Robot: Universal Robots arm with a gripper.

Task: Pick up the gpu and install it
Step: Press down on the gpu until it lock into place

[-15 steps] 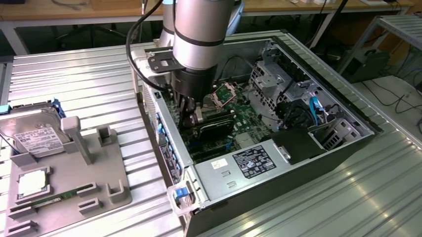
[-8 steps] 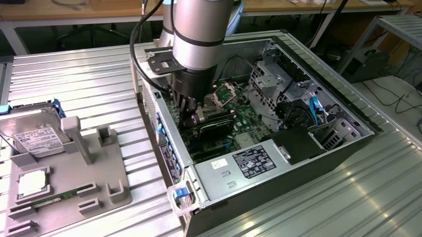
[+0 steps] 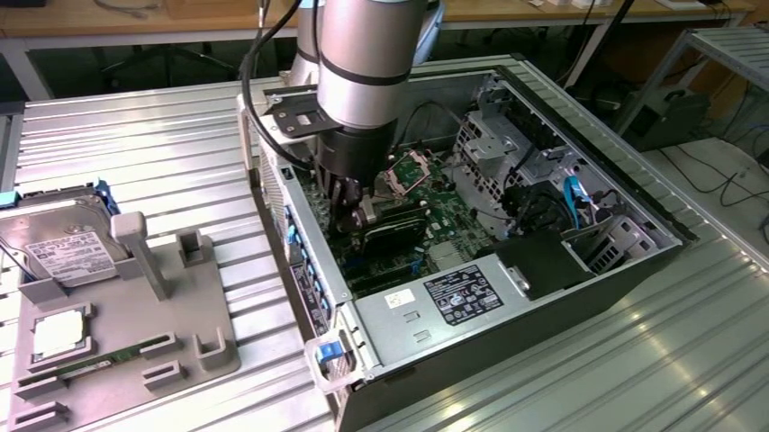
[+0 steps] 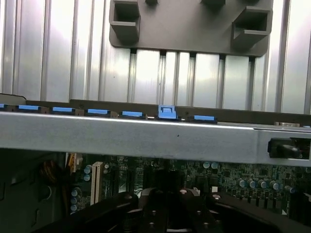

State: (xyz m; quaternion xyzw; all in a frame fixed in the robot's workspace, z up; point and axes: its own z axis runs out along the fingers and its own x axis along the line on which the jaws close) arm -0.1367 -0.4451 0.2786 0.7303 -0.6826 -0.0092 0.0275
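- Arm (image 3: 360, 63): silver and grey, reaching down from above into the open PC case (image 3: 625, 270), which lies on its side on the ribbed metal tabletop (image 3: 144, 153).
- Hand (image 3: 352, 216): deep inside the case, low over the motherboard (image 3: 451, 211). Clenched; the dark fingers (image 4: 146, 211) are drawn together in the wrist view. Whether they pinch the card cannot be told.
- GPU (image 3: 391, 236): a flat black card lying low in the case over the motherboard, just beside and under the hand, in the slot area near the rear wall. Its fan and bracket cannot be made out.
- CPU socket (image 3: 402, 175): square, metal-framed, on the motherboard just beyond the hand.
- Power supply (image 3: 438, 301): grey box with a white-and-black label, at the near end of the case.
- Drive cage (image 3: 499, 148): bare metal, on the far side toward the exterior view's right, with a blue cable (image 3: 574, 198) next to it.
- Case edge (image 4: 146, 138): a grey metal bar across the wrist view, with a row of blue clips (image 4: 167, 113) behind it and capacitors on the board below.
- Grey fixture tray (image 3: 132, 333): on the tabletop at the exterior view's left, well apart from the case, with upright posts.
- Hard drive (image 3: 60, 247): silver, white label, leaning at the tray's far end.
- Memory stick (image 3: 108, 362): narrow, green, lying in a slot of the tray.
- Small square chip (image 3: 58, 335): pale, resting in a tray recess between the hard drive and the memory stick.
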